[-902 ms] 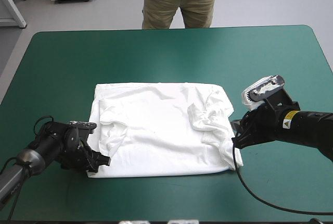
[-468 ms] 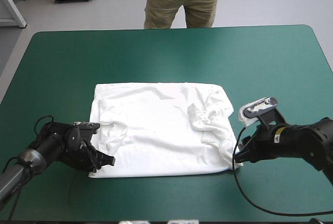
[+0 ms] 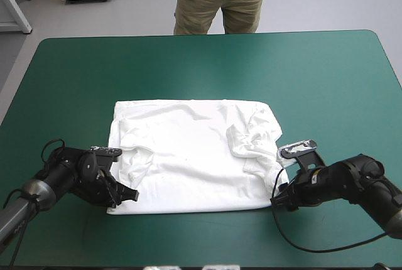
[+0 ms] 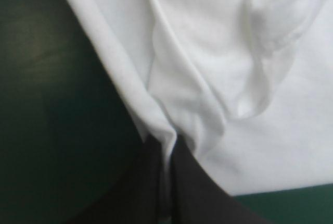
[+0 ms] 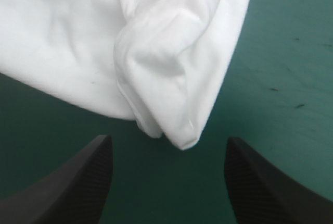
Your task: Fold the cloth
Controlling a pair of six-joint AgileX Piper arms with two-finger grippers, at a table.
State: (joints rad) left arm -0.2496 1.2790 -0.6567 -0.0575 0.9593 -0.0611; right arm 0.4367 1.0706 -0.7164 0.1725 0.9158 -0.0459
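The white T-shirt [image 3: 195, 154] lies folded in a rough rectangle in the middle of the teal-green table, with rumpled folds on its right part. My left gripper [image 3: 120, 193] sits low at the shirt's near left corner, shut on the T-shirt [image 4: 208, 78], a pinch of cloth running between its black fingers [image 4: 195, 182]. My right gripper [image 3: 278, 196] is low at the near right corner, open. In the right wrist view that corner of the shirt [image 5: 177, 104] lies just ahead of the gap between the two spread fingers [image 5: 83, 177].
Bare teal-green cover [image 3: 201, 63] surrounds the shirt on all sides. The table's near edge runs close behind both arms.
My left gripper has shut on the shirt's near left corner. The right arm has dropped low and slid in toward the near right corner, its fingers spreading a little wider.
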